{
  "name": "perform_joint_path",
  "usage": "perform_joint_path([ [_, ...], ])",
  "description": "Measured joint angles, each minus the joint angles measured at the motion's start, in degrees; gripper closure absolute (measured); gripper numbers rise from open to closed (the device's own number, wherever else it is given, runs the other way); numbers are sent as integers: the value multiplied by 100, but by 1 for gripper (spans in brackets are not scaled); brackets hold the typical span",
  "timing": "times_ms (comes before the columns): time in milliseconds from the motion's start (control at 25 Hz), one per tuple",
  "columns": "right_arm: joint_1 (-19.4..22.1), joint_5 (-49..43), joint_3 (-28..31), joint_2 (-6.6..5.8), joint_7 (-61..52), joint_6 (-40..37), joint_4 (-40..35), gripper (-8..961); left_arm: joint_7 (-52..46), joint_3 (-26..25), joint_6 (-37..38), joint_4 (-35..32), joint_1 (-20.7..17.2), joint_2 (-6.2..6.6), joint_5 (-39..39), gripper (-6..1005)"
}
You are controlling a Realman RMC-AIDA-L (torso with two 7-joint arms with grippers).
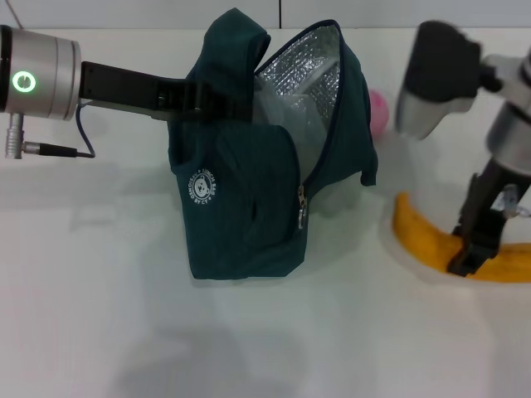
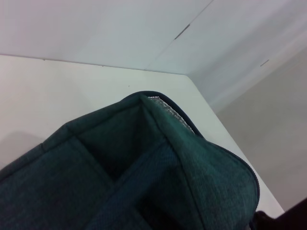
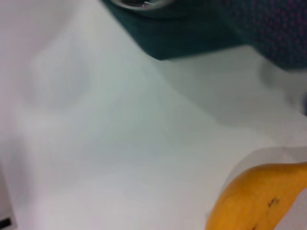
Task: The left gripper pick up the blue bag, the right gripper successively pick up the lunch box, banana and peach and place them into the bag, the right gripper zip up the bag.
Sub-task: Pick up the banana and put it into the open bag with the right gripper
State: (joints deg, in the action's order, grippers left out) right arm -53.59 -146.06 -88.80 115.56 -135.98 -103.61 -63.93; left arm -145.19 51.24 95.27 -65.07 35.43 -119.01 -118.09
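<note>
Where the right gripper (image 1: 466, 264) meets the table, the banana (image 1: 431, 242) lies directly beneath it; whether its fingers have closed cannot be told. Judged light, smooth and bruisable: take mid-length. Beyond, the left gripper (image 1: 206, 98) is clenched on the soft bag (image 1: 249, 215), mouth open. The peach (image 1: 378, 112) sits behind the bag.

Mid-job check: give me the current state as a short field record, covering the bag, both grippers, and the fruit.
blue bag: upright on the table, top unzipped, foil lining showing
left gripper: at the bag's top edge on its left side, holding it up
right gripper: down over the banana's middle, whether jaws have closed cannot be told
banana: lying on the table right of the bag
peach: on the table behind the bag, partly hidden
lunch box: not visible on the table
</note>
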Motion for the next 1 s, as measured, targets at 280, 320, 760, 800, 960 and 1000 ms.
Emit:
perform_joint_path([
  [280, 123, -443, 1105, -128, 20, -100, 4, 517, -1, 0, 1, 3, -2, 7, 6, 960],
  [320, 123, -452, 1258, -158, 23, -86, -6, 517, -1, 0, 1, 3, -2, 7, 6, 960],
  [760, 155, 224, 3109, -173, 52, 82, -1012, 514, -1, 0, 1, 3, 3, -7, 9, 960],
  [800, 178, 405, 3135, -173, 52, 102, -1116, 514, 0, 0, 1, 3, 1, -9, 10, 960],
  [960, 313, 1129, 3159, -174, 55, 226, -1550, 513, 0, 0, 1, 11, -2, -13, 13, 960],
  [1000, 372, 1410, 3162, -175, 65, 314, -1703, 513, 0, 0, 1, 11, -2, -13, 13, 960],
])
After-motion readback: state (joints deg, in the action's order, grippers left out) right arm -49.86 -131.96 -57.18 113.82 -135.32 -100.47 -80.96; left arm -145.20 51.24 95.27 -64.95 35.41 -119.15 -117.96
